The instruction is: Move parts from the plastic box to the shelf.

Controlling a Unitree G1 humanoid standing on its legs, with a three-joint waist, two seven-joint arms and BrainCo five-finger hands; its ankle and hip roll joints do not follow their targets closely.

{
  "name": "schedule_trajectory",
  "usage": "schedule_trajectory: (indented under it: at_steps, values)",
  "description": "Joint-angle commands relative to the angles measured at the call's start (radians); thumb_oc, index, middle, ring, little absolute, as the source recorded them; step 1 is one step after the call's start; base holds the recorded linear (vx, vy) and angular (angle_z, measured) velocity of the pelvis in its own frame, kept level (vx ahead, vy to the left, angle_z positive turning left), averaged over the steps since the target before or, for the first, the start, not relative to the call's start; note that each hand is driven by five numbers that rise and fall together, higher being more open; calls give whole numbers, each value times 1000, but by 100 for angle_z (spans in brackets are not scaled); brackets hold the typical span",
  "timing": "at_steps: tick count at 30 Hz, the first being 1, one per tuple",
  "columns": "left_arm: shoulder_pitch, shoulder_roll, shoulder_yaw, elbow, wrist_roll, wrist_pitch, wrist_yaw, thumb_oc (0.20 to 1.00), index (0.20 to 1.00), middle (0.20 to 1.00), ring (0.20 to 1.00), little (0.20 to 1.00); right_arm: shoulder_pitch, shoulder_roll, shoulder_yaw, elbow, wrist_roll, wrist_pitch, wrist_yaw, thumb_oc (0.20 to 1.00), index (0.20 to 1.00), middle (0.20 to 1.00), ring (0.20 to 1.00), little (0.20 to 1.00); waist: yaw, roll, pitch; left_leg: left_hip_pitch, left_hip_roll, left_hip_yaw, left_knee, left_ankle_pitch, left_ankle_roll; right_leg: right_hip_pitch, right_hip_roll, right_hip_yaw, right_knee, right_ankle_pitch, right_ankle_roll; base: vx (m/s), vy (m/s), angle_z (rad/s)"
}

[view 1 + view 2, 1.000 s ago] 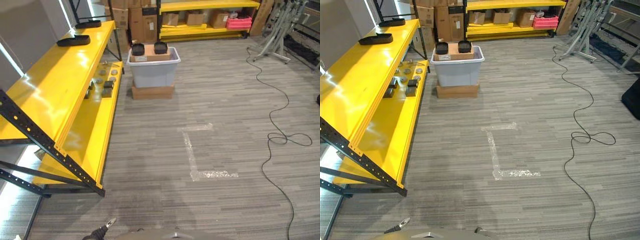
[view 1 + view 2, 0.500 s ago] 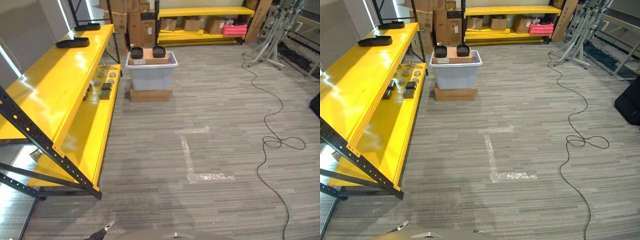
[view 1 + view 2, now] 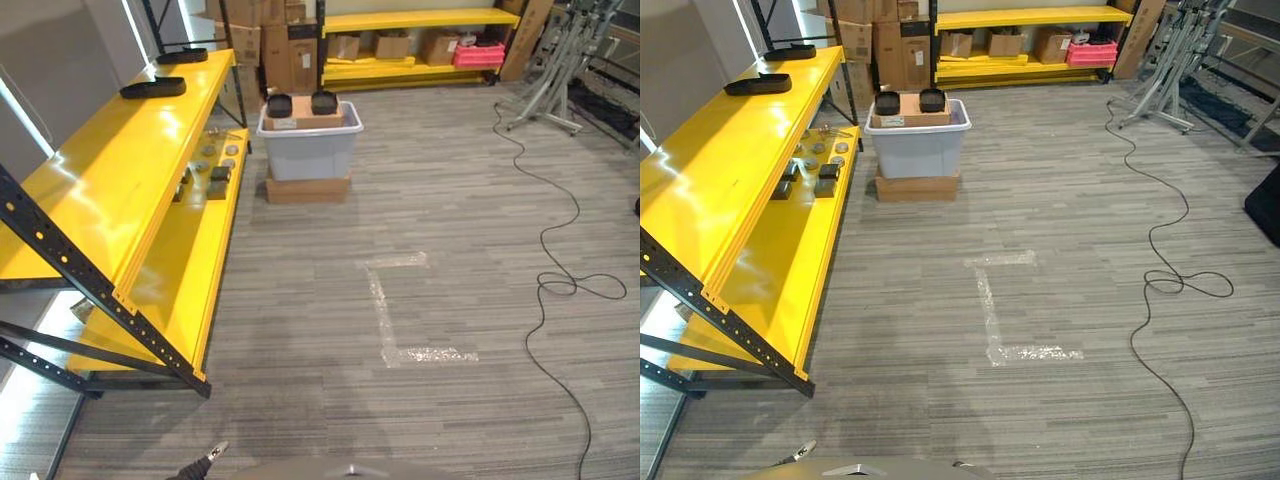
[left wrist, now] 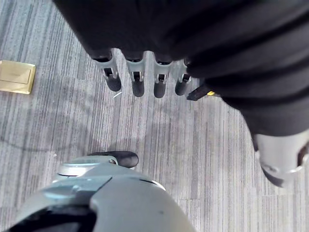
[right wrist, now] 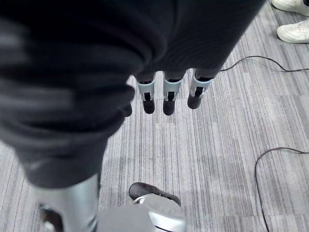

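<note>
Ahead, translucent plastic box (image 3: 308,150) stands beside glossy yellow shelf (image 3: 120,190).

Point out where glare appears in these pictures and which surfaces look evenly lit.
Left eye view: white glare patches lie on the glossy yellow top of the shelf, while the grey carpet floor is matt and even. Left wrist view: small highlights on the silver fingers of the left hand. Right wrist view: the same on the right hand, over evenly lit carpet.
</note>
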Motion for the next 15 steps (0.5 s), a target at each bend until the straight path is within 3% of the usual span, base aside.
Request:
schedule_trajectory:
  at_steps: [1,5,12,15]
  values:
    - [-41,18,44,16,-12,-65,9,1000,1000,1000,1000,1000,-33,6,7,34,71,-81,-46,1000,1000,1000,1000,1000,5,-44,2,0,-17,36,-20,-30,-27,102,-70,13,-175,89,125,45,29,2]
    - [-55,25,49,-12,-68,-96,15,1000,1000,1000,1000,1000,-40,-12,-16,-7,156,-143,-56,1000,1000,1000,1000,1000,6,-47,0,1,-22,32,-11,-34,-22,104,-72,19,-170,90,128,56,25,3]
    - [-74,43,45,-45,-106,-74,6,1000,1000,1000,1000,1000,-47,-34,-51,-62,234,-100,-45,1000,1000,1000,1000,1000,-2,-49,5,-14,-35,33,19,-50,4,75,-83,47,-103,70,127,75,78,-4]
    - [-70,43,41,-36,-77,-77,-28,1000,1000,1000,1000,1000,-49,-23,-64,-46,258,-103,-43,1000,1000,1000,1000,1000,-14,-35,33,-40,-49,35,53,-62,52,-28,-95,73,128,59,130,33,155,-6]
